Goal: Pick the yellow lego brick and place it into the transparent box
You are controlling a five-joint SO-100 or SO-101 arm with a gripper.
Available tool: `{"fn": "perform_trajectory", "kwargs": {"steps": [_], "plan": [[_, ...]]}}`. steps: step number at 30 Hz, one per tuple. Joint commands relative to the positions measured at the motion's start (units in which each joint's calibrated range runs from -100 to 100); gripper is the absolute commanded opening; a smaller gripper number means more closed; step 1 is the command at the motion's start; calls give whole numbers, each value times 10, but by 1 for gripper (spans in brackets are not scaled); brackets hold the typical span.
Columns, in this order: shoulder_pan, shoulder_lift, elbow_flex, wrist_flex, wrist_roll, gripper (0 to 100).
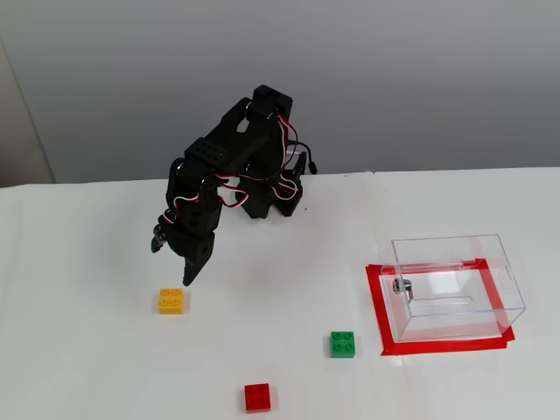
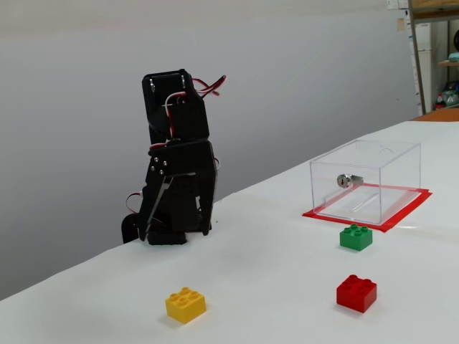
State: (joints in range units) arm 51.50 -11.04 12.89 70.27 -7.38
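- Nearest the camera in a fixed view lay the red brick (image 1: pixel 257 397), close to the front edge of the table (image 1: pixel 79 367); in the other fixed view it (image 2: pixel 356 293) sat at the lower right.
- Left of it and further back, the yellow lego brick (image 1: pixel 171 300) rested flat on the white table, studs up, with bare surface all around it (image 2: pixel 186 304).
- Just above and behind the yellow brick hung the gripper (image 1: pixel 173 255), pointing down, clear of the brick and holding nothing; its fingers were parted a little.
- Right of the yellow brick, well apart, stood the green brick (image 1: pixel 342 344), just beside the box's near left corner.
- Toward the right edge of the table, the transparent box (image 1: pixel 455 284) sat upright inside a frame of red tape (image 1: pixel 378 306), a small metal fitting (image 1: pixel 402 286) on its left wall.
- No object lay between the gripper and the yellow brick; the green brick lay on the way to the box.
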Motion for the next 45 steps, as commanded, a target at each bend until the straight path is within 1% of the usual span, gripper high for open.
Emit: {"fn": "perform_trajectory", "kwargs": {"steps": [1, 7, 10, 15, 19, 25, 29, 37, 45], "plan": [[-5, 12, -27, 8, -29, 36], [-3, 22, -31, 0, -100, 36], [5, 23, -28, -25, -134, 36], [18, 42, -33, -60, -170, 36], [29, 74, -53, -63, -177, 36], [36, 147, -152, -55, -177, 36], [44, 185, -189, -55, -177, 36], [65, 223, -195, -55, -177, 36], [62, 252, -195, -61, -178, 36]]}}
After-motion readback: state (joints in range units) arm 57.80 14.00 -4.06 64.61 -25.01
